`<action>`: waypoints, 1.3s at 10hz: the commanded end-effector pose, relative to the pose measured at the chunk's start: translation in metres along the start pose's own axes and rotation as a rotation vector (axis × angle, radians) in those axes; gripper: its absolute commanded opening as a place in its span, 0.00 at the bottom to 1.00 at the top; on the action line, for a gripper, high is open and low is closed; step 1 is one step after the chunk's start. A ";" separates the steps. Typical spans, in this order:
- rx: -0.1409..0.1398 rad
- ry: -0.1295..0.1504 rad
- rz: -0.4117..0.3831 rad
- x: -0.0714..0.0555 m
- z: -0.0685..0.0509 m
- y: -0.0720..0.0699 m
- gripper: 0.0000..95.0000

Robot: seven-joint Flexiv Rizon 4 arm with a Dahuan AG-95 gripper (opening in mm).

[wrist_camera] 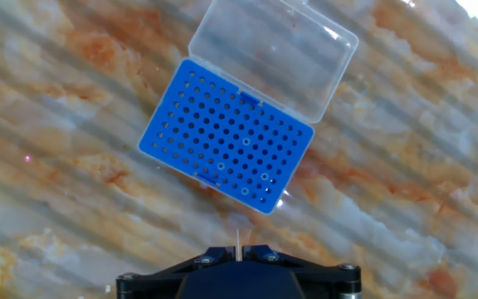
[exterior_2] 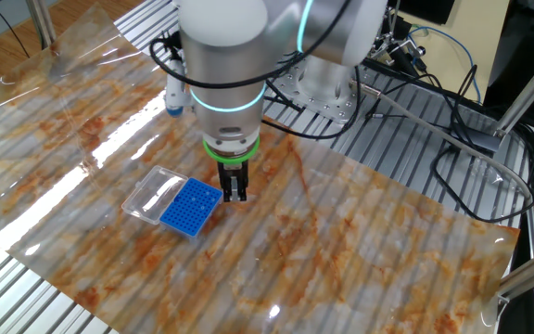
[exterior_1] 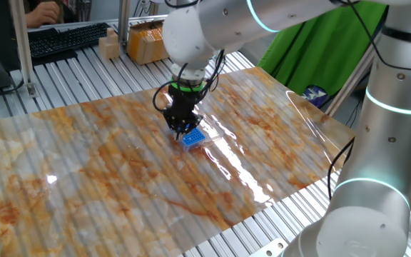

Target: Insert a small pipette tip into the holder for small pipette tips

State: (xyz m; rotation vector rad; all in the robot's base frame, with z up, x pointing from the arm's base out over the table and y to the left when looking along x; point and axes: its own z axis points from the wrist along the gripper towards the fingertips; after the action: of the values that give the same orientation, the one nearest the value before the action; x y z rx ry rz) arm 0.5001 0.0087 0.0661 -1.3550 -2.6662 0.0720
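Gripper pointed straight down at the table, and from where I sat its two dark fingers were drawn nearly together, pinched on a small pipette tip that I could only make out in the hand view as a thin pale sliver poking out from between the jaws at the bottom edge. In the two fixed views the tip was too small for me to see. Reading the other fixed view from left to right, I had first the clear hinged lid lying open and flat on the marbled sheet, then the holder for small pipette tips, a bright-blue rack joined to that lid along one long edge, and then the gripper just beside the rack's right corner, with the green ring of the wrist above it. I could not tell from this view whether the fingers touched the rack. In the hand view the rack sat tilted, ahead of the jaws and apart from the tip, its grid of holes facing up; a few holes near its lower right showed pale rings, though I could not say what they held. In the one fixed view the gripper stood over the rack's far side and hid part of it, and the glossy sheet carried a bright streak of glare to the right.
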 end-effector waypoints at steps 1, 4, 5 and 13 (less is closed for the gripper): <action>0.008 0.012 -0.009 0.000 -0.001 0.000 0.00; 0.021 0.043 -0.009 -0.001 -0.001 0.000 0.00; 0.022 0.050 -0.007 -0.001 -0.001 0.000 0.00; 0.032 0.119 -0.080 -0.014 -0.006 0.002 0.00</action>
State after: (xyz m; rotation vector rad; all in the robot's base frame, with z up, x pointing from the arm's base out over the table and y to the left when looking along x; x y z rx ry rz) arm 0.5119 -0.0025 0.0695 -1.1992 -2.6067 0.0239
